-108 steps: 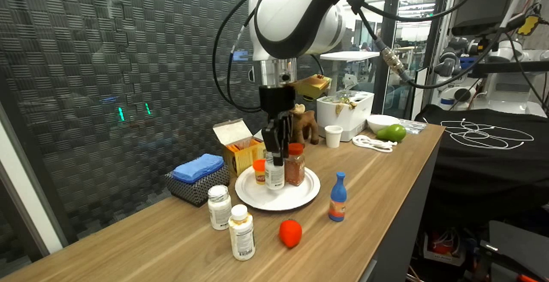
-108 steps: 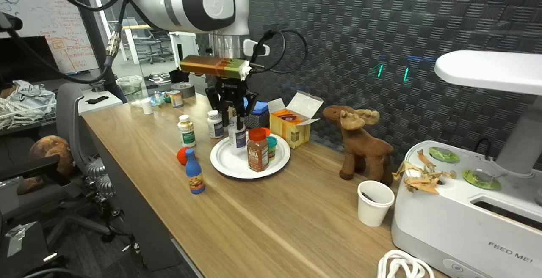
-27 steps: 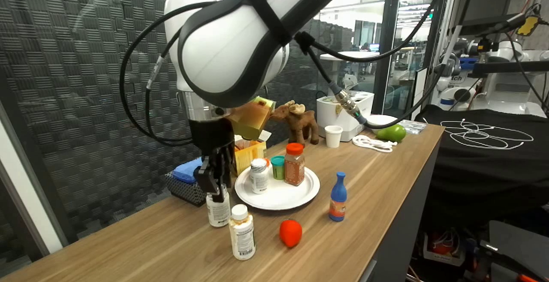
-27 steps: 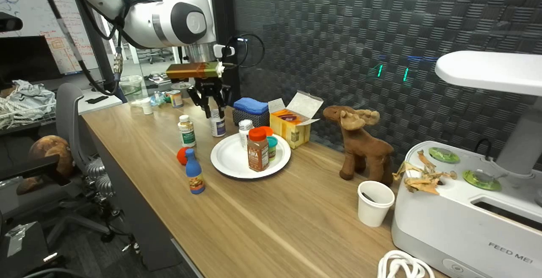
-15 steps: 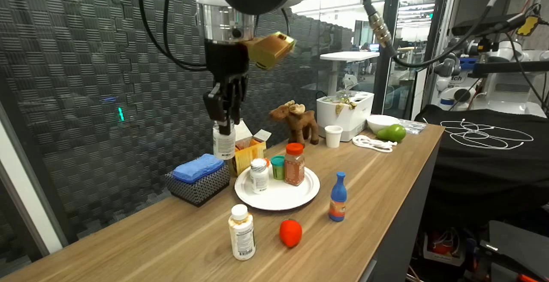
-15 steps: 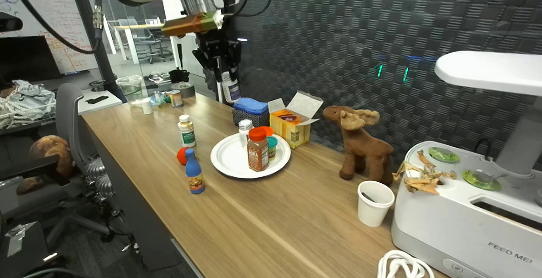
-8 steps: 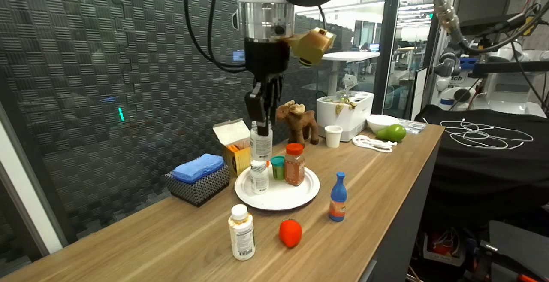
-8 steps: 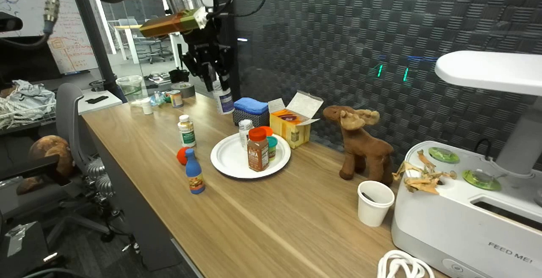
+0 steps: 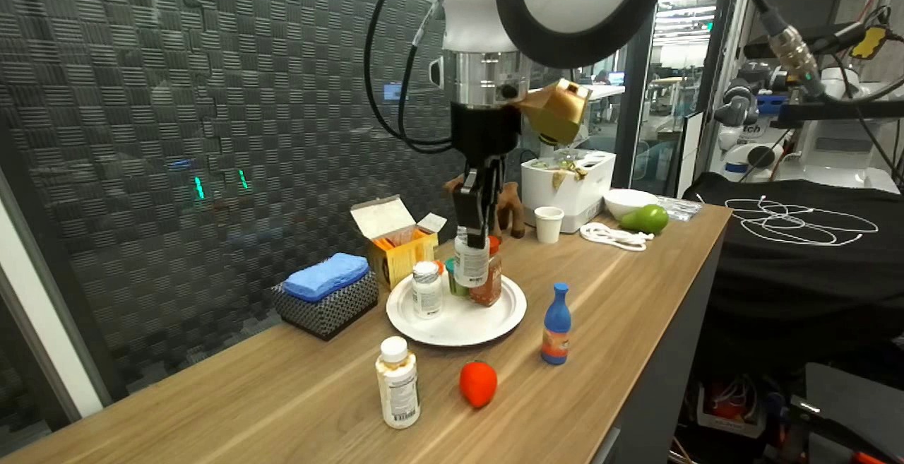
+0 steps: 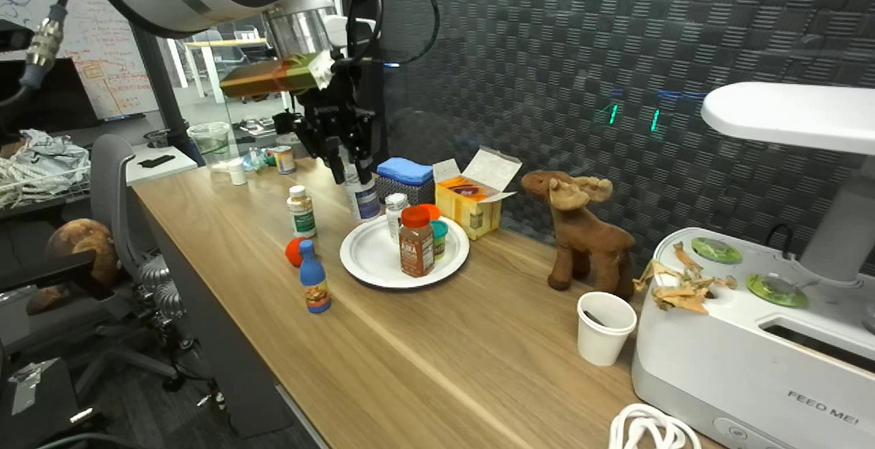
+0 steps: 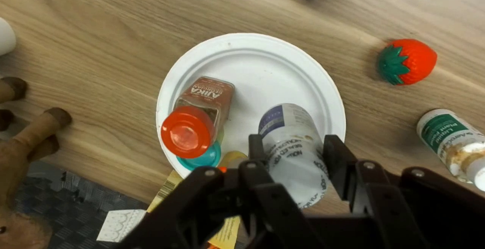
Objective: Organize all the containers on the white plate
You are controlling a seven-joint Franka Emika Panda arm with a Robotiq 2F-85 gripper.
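I had the gripper [image 11: 294, 143] clenched near the top of the purple-labelled bottle [image 11: 297, 154], its fingers [image 11: 256, 146] pressed to either side. That bottle was held up in the air, leaning a little, and in the wrist view its base showed against the white plate [image 11: 265, 67]. Four others stood upright on the plate. The red-capped jar [image 11: 206, 107], printed AJIKA, was just beside the teal-lidded tub [image 11: 201, 157]; I could not tell whether those two touched. In an exterior view I made out the lid of the orange-lidded tub [image 10: 430, 210] behind the red-capped jar, and the white-capped jar [image 10: 394, 215] near the rim. The green-labelled bottle [image 11: 451, 139], smeared with tan near its cap, was off the plate, upright on the wooden counter [image 9: 282, 393] and near the red strawberry [image 11: 413, 62]. Beside the plate I could see the yellow carton [image 9: 413, 260] with its flaps up, and next to that the dark box [image 9: 332, 314] with the blue cloth [image 9: 328, 277] lying on top. The brown toy moose [image 10: 591, 240] stood on the counter apart from the plate, near the white cup [image 10: 603, 341], with the white appliance [image 10: 738, 360] lettered FEED ME! near the cup and the white cord [image 9: 621, 238] close by.
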